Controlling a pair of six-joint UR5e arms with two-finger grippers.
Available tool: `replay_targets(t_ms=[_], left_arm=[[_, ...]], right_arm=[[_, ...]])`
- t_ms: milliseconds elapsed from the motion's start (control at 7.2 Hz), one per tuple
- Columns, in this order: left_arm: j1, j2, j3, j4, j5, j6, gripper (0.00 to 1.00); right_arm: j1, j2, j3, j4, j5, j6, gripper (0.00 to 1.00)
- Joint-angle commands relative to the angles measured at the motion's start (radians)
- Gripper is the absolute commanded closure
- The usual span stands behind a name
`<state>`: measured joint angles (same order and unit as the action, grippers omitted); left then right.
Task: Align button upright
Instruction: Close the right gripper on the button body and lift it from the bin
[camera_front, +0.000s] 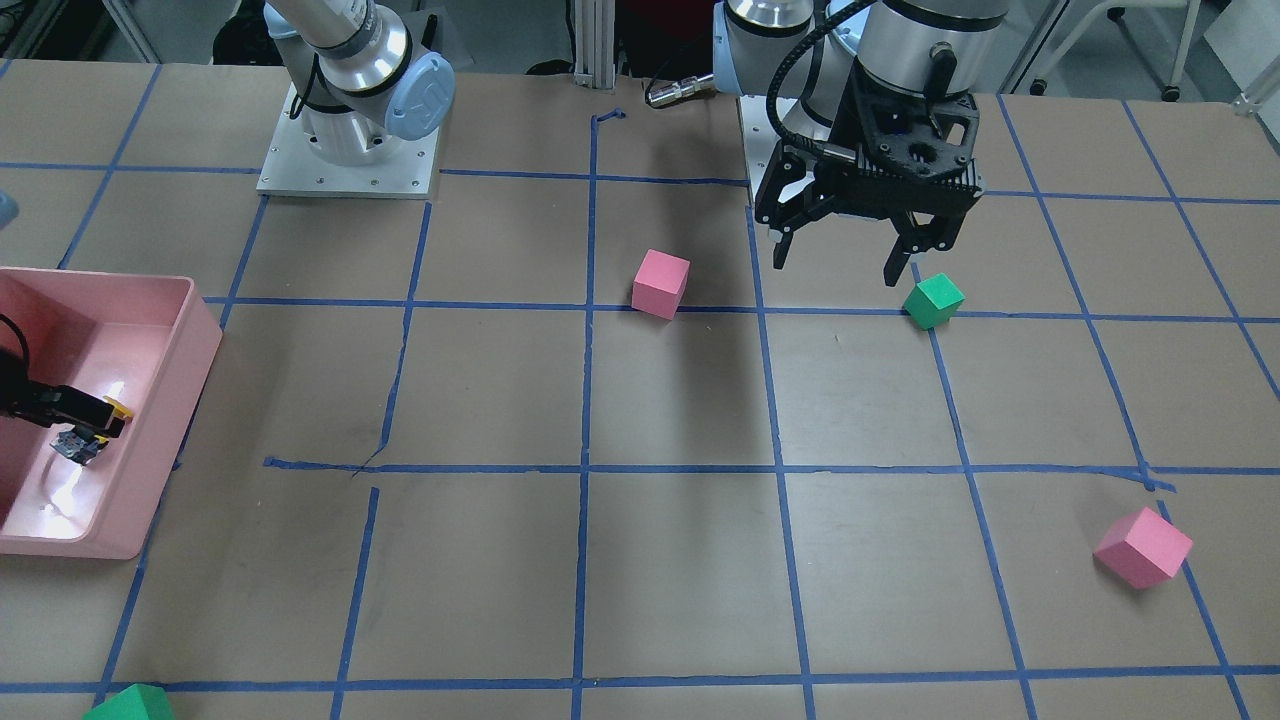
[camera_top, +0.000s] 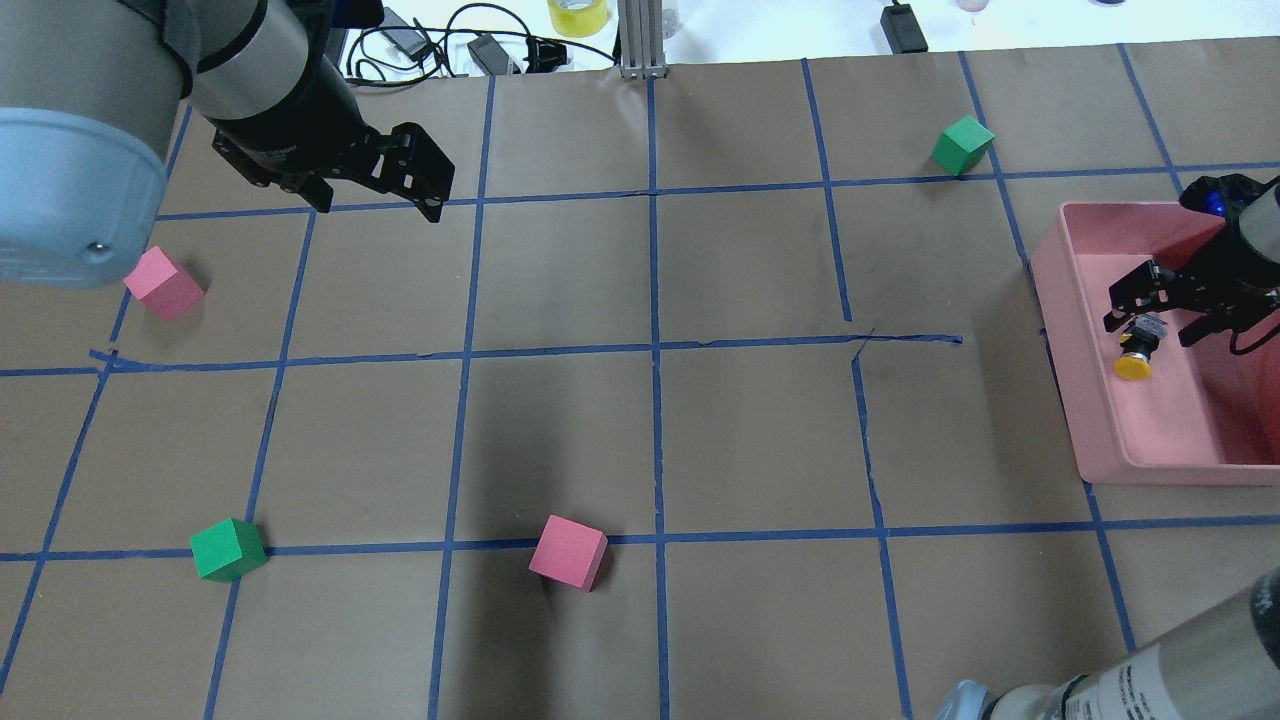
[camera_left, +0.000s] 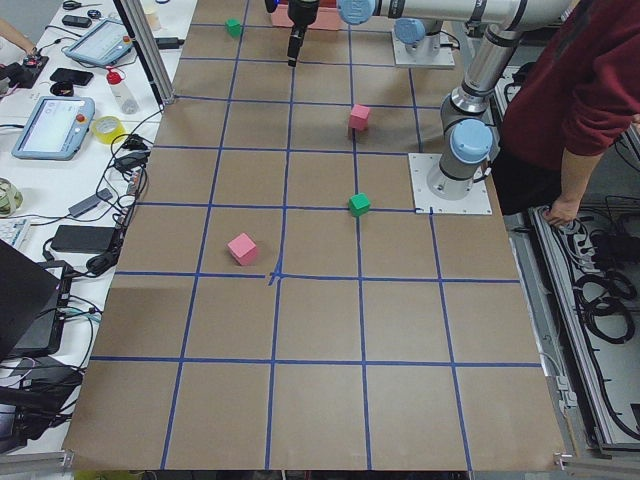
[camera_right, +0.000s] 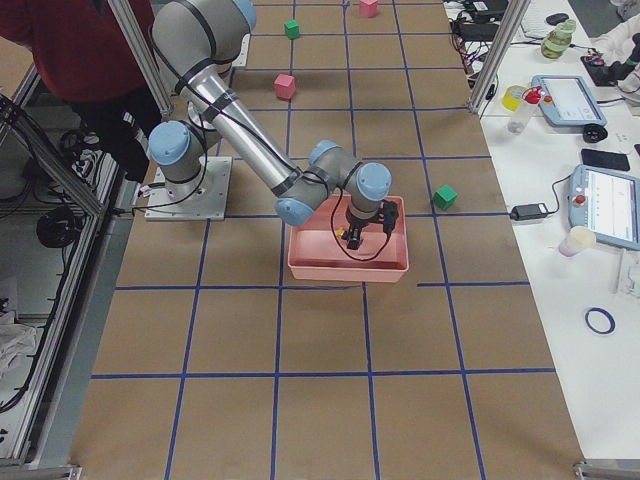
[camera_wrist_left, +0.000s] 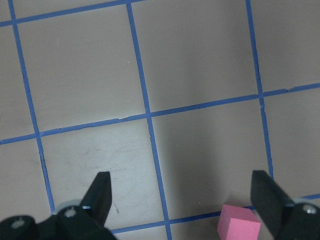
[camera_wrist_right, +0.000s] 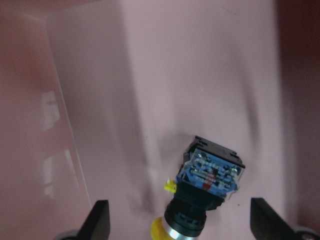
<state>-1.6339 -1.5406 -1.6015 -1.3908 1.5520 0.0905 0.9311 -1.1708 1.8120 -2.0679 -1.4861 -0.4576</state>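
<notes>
The button (camera_top: 1137, 350) lies tilted on the floor of the pink bin (camera_top: 1100, 420), with its yellow cap (camera_top: 1133, 368) toward the robot. In the right wrist view the button (camera_wrist_right: 207, 192) shows its black body and blue terminal end, and the cap sits low in the frame. My right gripper (camera_wrist_right: 179, 204) is open; its fingers straddle the button without touching it. It also shows in the overhead view (camera_top: 1160, 322). My left gripper (camera_front: 838, 268) is open and empty, held high above the table.
A pink cube (camera_top: 568, 552) and a green cube (camera_top: 228, 549) sit near the robot's side. Another pink cube (camera_top: 165, 283) lies at the left and another green cube (camera_top: 963, 144) at the far right. The bin's walls (camera_front: 190, 370) surround the right gripper.
</notes>
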Motion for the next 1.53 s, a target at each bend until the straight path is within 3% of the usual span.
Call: replay_targets(t_ms=[0, 278, 417, 556, 694, 833, 1389], left_arm=[[-0.001, 0.0, 0.0, -0.001, -0.001, 0.0, 0.0], [0.0, 0.0, 0.0, 0.001, -0.003, 0.0, 0.0], [0.0, 0.001, 0.0, 0.0, -0.003, 0.0, 0.0], [0.0, 0.001, 0.0, -0.001, -0.001, 0.0, 0.0], [0.0, 0.001, 0.0, -0.001, -0.001, 0.0, 0.0], [0.0, 0.001, 0.0, -0.001, -0.001, 0.0, 0.0], [0.0, 0.001, 0.0, -0.001, -0.001, 0.0, 0.0]], right_arm=[[0.0, 0.011, 0.003, 0.005, 0.024, -0.001, 0.0], [0.0, 0.036, 0.009, -0.001, 0.024, -0.007, 0.0], [0.0, 0.039, 0.009, -0.001, 0.024, -0.007, 0.11], [0.0, 0.042, 0.01, 0.0, 0.02, -0.007, 0.53], [0.0, 0.043, 0.018, 0.002, 0.018, -0.007, 0.89], [0.0, 0.039, 0.02, 0.0, 0.006, -0.003, 1.0], [0.008, -0.061, -0.014, 0.075, -0.029, 0.048, 1.0]])
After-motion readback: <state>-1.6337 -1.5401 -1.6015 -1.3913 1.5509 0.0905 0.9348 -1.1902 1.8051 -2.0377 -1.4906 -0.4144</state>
